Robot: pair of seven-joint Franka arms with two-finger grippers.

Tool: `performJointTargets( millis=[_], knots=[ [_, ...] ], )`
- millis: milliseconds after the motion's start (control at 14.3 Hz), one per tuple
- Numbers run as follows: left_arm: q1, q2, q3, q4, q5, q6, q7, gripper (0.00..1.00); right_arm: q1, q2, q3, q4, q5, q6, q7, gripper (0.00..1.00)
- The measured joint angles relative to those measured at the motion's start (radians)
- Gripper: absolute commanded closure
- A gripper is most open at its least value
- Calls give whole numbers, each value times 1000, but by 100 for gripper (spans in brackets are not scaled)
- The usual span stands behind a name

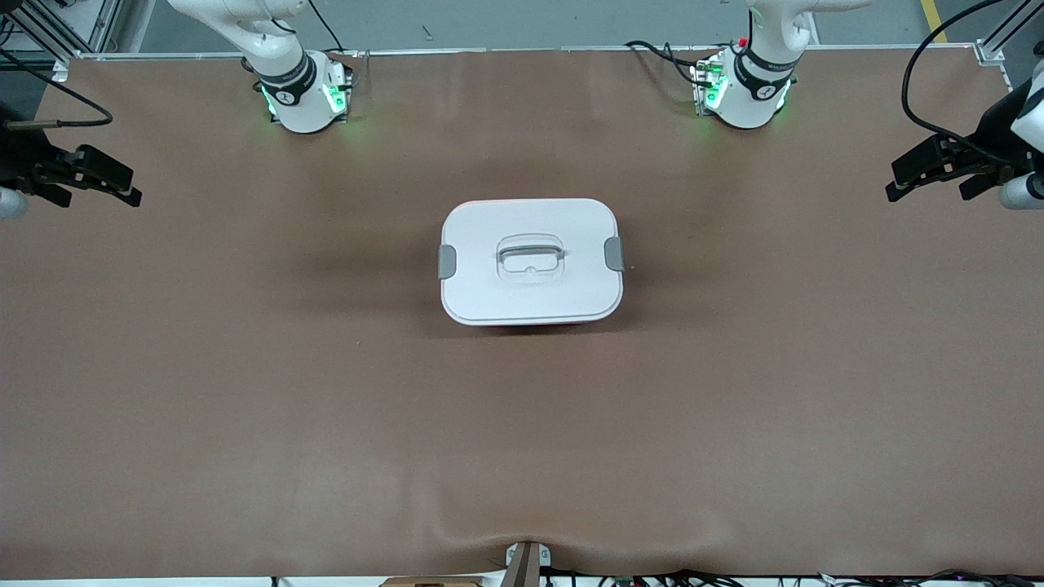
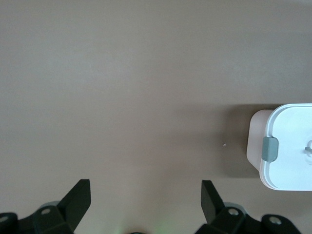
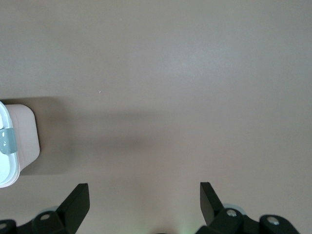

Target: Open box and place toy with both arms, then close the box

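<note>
Plastic is what we face: the pale pink rounded tub with white lid (image 1: 531,261) sits mid-table, likely light, stiff and slippery, so we would take its grey side clips (image 1: 447,262) with left gripper (image 1: 926,175) and right gripper (image 1: 102,181), both wide open, empty, over the table's ends.

The box (image 1: 531,261) sits at the centre of the brown table (image 1: 245,391), lid (image 1: 530,289) on, with one grey clip (image 1: 447,262) at each short end and a recessed handle (image 1: 531,255) on top. The right gripper (image 1: 122,186) is held above the right arm's end of the table, fingers apart and holding nothing. The left gripper (image 1: 905,181) is held above the left arm's end, likewise spread and holding nothing. Both arm bases carry green lights (image 1: 333,98).
</note>
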Motion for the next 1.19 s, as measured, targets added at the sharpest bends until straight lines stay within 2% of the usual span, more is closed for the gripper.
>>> performJointTargets(
  millis=[1187],
  knots=[
    [11,11,-5,-2,57,12,1,0,0,0,0,0,0,0,0,0]
  ],
)
